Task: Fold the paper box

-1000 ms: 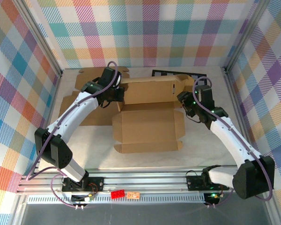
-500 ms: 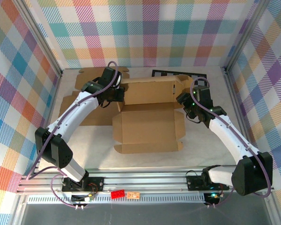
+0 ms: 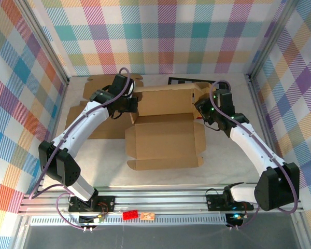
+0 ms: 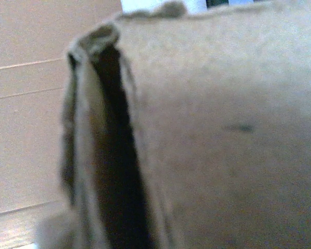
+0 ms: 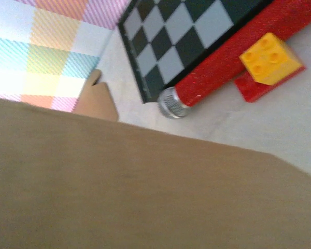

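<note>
Your paper box [image 3: 163,137] lies opened out at the centre of the overhead frame on the pale worktop [image 3: 223,161]. Its base is flat and its long panel [image 3: 163,101], on the upper side of the frame, is raised.

Your left tool [image 3: 130,105] sits at the left end of that panel with its jaws closed tight. Its own camera has brown cardboard [image 4: 223,129] right up against the lens, with a doubled edge and a dark slit left of centre. You cannot tell from this whether a flap is pinched.

Your right tool [image 3: 201,110] is at the panel's right end. Whether its jaws are wide or narrow cannot be told, because cardboard [image 5: 119,192] covers the lower half of its view.

Above that cardboard you see a chequered board [image 5: 181,36], a red cylinder [image 5: 233,57] lying along the board's edge, and a yellow brick [image 5: 271,58] stacked on a red brick [image 5: 249,85].

Another flat cardboard sheet [image 3: 101,127] lies under your left arm, at the left of the overhead frame.
</note>
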You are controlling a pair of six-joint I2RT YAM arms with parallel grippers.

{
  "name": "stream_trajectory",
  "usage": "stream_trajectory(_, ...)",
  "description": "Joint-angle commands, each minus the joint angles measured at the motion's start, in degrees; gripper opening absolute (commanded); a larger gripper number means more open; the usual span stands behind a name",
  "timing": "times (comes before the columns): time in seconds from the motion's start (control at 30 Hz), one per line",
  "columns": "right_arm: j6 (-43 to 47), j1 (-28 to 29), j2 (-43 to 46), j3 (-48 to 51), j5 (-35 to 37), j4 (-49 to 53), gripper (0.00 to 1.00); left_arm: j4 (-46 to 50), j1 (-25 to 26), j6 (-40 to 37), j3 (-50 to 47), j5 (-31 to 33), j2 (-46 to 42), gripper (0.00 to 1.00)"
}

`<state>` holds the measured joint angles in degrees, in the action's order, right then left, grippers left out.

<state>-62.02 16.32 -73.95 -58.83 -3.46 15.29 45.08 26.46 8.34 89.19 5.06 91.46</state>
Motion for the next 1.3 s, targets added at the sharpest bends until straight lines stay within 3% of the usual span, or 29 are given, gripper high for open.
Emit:
stream_trajectory(0.0,-2.1,1.5,-1.1,-1.8,-3.3,-2.7,0.37,-0.2,-0.5,1.5,1.6,-1.2,0.5,0.00)
stream_trajectory(0.23,-1.8,3.1,-1.6,-2.1,-4.7,-1.2,0.41,-1.3,-0.9,3.2,1.7,-2.1,0.6,0.00)
stream_trajectory(0.4,6.7,2.8,-2.5,-8.9,-8.1,2.9,0.47,-3.7,-3.8,4.4,2.1,-6.1,1.4,0.00)
stream_trajectory(0.57,18.9,-1.3,-3.3,-20.8,-14.4,6.6,0.58,-7.9,-7.7,4.3,4.0,-10.7,3.7,0.00)
stream_trajectory(0.7,22.1,-7.3,-3.6,-28.0,-19.1,4.6,0.62,-10.3,-11.0,4.1,6.1,-15.4,6.9,0.00)
stream_trajectory(0.87,14.0,-17.8,-8.2,-31.8,-31.5,-5.4,0.56,-13.8,-13.9,3.5,7.3,-22.9,10.3,0.00)
stream_trajectory(0.97,12.3,-21.8,-14.8,-35.4,-39.9,-5.9,0.51,-14.9,-14.7,4.2,7.9,-26.3,11.7,0.00)
stream_trajectory(1.27,20.0,-23.0,-23.9,-36.7,-53.7,-11.5,0.49,-15.1,-17.0,8.1,9.3,-39.2,16.0,0.00)
